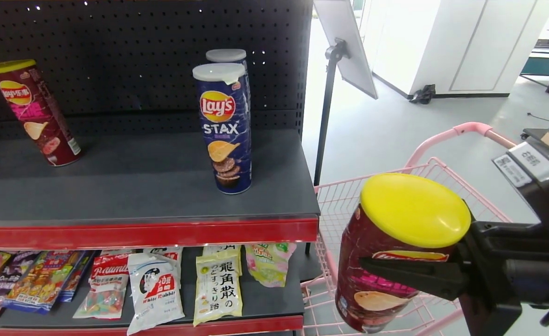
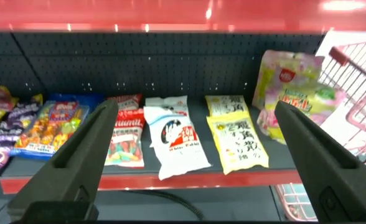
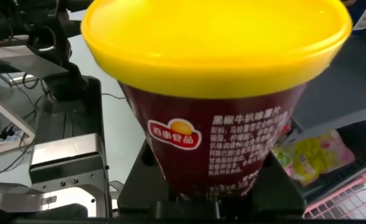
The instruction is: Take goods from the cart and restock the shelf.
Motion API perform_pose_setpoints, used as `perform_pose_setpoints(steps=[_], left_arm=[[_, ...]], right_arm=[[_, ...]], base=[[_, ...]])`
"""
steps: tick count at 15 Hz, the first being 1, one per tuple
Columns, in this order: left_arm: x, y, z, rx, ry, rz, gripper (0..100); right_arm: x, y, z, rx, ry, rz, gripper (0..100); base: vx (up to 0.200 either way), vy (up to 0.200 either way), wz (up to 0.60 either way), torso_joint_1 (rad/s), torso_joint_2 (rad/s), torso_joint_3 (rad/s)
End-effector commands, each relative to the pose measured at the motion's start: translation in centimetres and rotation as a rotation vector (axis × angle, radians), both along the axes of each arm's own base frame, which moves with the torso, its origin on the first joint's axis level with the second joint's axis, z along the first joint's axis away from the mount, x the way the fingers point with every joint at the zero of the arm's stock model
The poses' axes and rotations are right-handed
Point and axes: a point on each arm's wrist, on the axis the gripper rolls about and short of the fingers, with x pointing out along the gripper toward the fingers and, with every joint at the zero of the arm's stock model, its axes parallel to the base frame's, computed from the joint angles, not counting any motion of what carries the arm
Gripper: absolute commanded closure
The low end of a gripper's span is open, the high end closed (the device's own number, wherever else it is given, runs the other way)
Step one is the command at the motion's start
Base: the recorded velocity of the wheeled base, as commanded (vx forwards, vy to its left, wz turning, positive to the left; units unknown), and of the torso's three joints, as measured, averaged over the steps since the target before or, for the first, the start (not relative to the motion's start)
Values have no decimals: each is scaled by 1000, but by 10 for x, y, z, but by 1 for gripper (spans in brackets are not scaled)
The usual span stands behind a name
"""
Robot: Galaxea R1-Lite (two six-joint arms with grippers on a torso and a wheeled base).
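The right gripper [image 1: 391, 270] is closest to the robot. Its fingers are clamped on the red can [image 1: 381, 233]: one black finger crosses the front of the label partway down the body, and the other is hidden behind it. The can hangs over the pink cart [image 1: 475, 127] with its yellow lid up and its long axis close to upright, leaning slightly. The right wrist view shows the can gripped below its lid between the two fingers.

The coming move turns on one relation: the upper shelf [image 1: 139, 177] lies ahead of the held can and to the robot's left. Whether the can's base already clears the shelf's red front lip [image 1: 148, 233] cannot be told, so the sideways carry probably needs some lift first.

The left gripper [image 2: 195, 107] has its fingers wide apart and holds nothing. It faces the snack bags [image 2: 177, 137] on the lower shelf, so the right arm is the one placed to do the stocking.

Farther in, a blue can [image 1: 225, 130] stands upright near the upper shelf's right front, with a second blue can [image 1: 227, 55] just behind it. A matching red can [image 1: 36, 112] stands well apart at the far left, near the pegboard. To join its match, the held can would likely have to pass in front of the blue pair into the bare stretch between them and the matching red can.
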Motion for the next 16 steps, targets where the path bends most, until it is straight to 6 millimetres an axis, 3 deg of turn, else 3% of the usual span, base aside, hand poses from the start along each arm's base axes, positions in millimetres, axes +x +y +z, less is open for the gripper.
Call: perform_pose_setpoints(steps=[1,8,16], left_arm=[[0,0,0,0,1,1,0],[0,0,0,0,1,1,0],[0,0,0,0,1,1,0]], right_arm=[[-1,-1,-1,-2,1,-7,100],[-7,-5,0,4,-7,-3,100],[-8,-28,-7,4,2,-91,100]], base=[[0,0,0,237,-579,-334],[0,0,0,224,-513,-290],[0,0,0,4,-12,-8]])
